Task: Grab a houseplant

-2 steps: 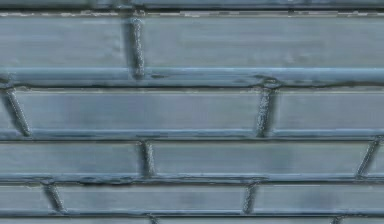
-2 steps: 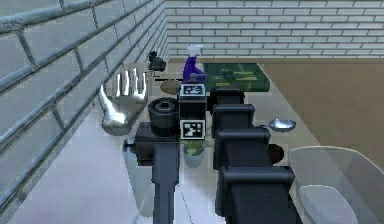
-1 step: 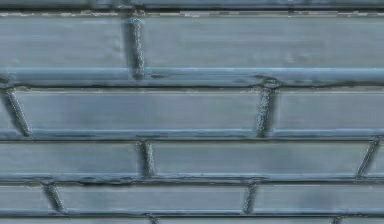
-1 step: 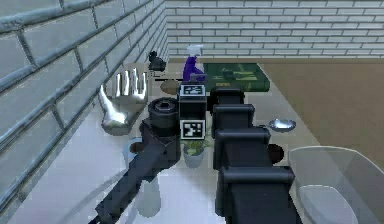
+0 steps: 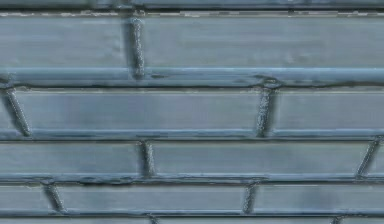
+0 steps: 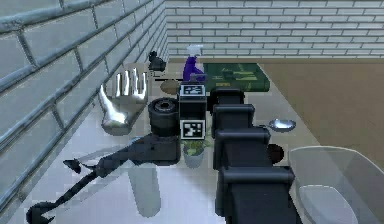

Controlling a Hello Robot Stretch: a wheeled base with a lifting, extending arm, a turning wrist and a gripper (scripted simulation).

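Pincer [image 6: 57, 188]: dark body with two thin fingers, at the far end of the dark square-section arm [image 6: 245, 150], low over the glossy pale grey worktop [image 6: 100, 205] toward the arm side view's lower left. Only bare worktop shows at and behind its far end, so it holds nothing. Whether it is released or clenched cannot be told.

Small greenish houseplant [image 6: 194, 152]: a clump in a pale grey round pot. It stands on the worktop just beside the arm, directly below the lower of two white squares with black marks [image 6: 190, 128], and apart from the pincer fingers. Too small for leaf detail.

Blue-grey brick wall [image 6: 40, 70]: long courses with dark joints, running along the worktop's left side. The same brickwork faces the forward view [image 5: 190, 110].

Silver hand sculpture [image 6: 123, 100]: upright, fingers spread, on the worktop near the wall.

Purple spray bottle [image 6: 192, 65]: upright, farther along the worktop, beside a dark green flat rectangular mat [image 6: 240, 78].

Silver spoon: on the worktop, on the arm's right in the arm side view.

Large clear glass bowl [image 6: 335, 185]: at the arm side view's lower right.

Translucent upright cylinder [image 6: 146, 190]: on the worktop below the pincer body. What it is cannot be told.

Brown floor [image 6: 340, 95]: beyond the worktop's right edge.
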